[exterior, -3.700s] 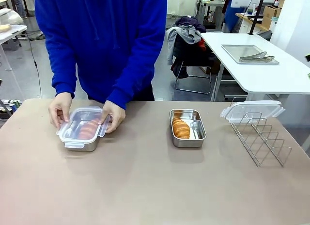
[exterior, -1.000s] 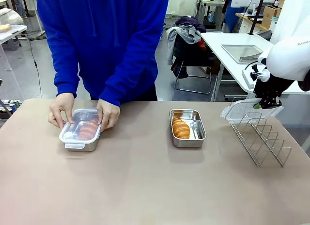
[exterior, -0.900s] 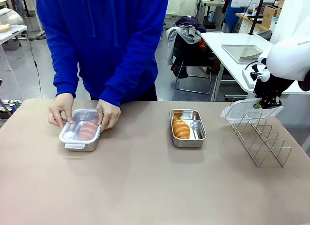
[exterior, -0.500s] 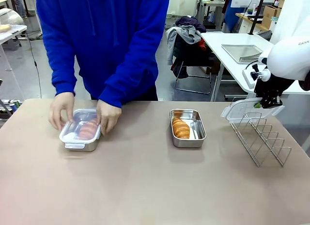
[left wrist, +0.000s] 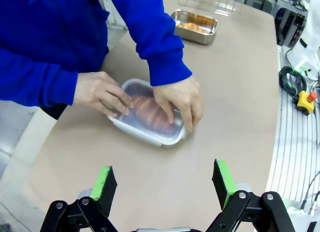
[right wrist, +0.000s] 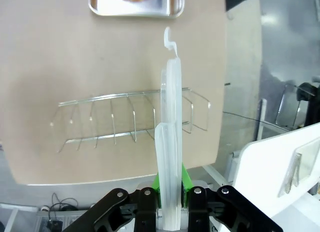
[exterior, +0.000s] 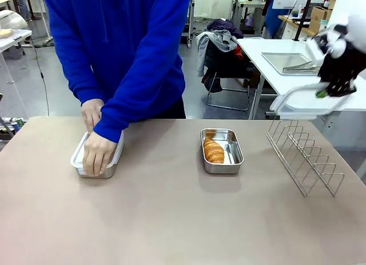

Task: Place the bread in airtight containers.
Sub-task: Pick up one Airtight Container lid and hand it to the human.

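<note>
My right fingers (exterior: 323, 94) clenched a clear plastic clip lid (exterior: 306, 101) above the wire rack (exterior: 305, 156) — left fingers (left wrist: 162, 179) released, the person's hands (exterior: 98, 153) covering the lidded steel pan (left wrist: 148, 119) on the desk (exterior: 171, 219).

person's hands (exterior: 98, 145) over the left container (left wrist: 150, 119); open container (exterior: 222, 150) unobstructed, wire rack (exterior: 304, 155) beside

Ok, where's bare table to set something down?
Free: the wide near strip, and the gap between the lidded container and the open container. Crowded: the person's hands over the lidded one, and around the wire rack.
</note>
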Robot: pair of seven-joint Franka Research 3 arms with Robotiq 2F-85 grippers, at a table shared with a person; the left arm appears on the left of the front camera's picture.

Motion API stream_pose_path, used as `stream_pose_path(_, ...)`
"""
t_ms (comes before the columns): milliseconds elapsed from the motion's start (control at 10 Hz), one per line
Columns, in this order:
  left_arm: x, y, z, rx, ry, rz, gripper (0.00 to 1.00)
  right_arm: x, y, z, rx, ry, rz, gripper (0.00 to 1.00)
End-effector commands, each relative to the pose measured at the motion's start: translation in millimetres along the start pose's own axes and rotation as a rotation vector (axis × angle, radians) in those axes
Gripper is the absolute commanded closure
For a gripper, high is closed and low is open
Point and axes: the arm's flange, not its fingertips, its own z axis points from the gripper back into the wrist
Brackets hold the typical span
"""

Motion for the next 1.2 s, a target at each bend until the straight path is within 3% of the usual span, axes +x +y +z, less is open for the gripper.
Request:
stream_pose_path(0, -1, 0, -1, 0.000, -0.022, -0.021, 0.00, 17, -4, 40, -0.015, -0.006, -0.013, 0.96)
stream_pose_path(300, -1, 0, -1, 0.000, -0.022, -0.021, 0.00, 46, 14, 89, -0.238, -0.071, 0.164, 0.96)
stream_pose_path(500, -1, 0, -1, 0.000, -0.022, -0.021, 0.00, 66, 32, 102, -0.337, -0.168, 0.310, 0.96)
stream_pose_path(800, -1, 0, -1, 0.000, -0.022, -0.021, 0.00, 88, 43, 90, -0.385, -0.297, 0.532, 0.96)
stream_pose_path(1100, -1, 0, -1, 0.000, -0.022, -0.021, 0.00, 103, 36, 48, -0.415, -0.331, 0.602, 0.96)
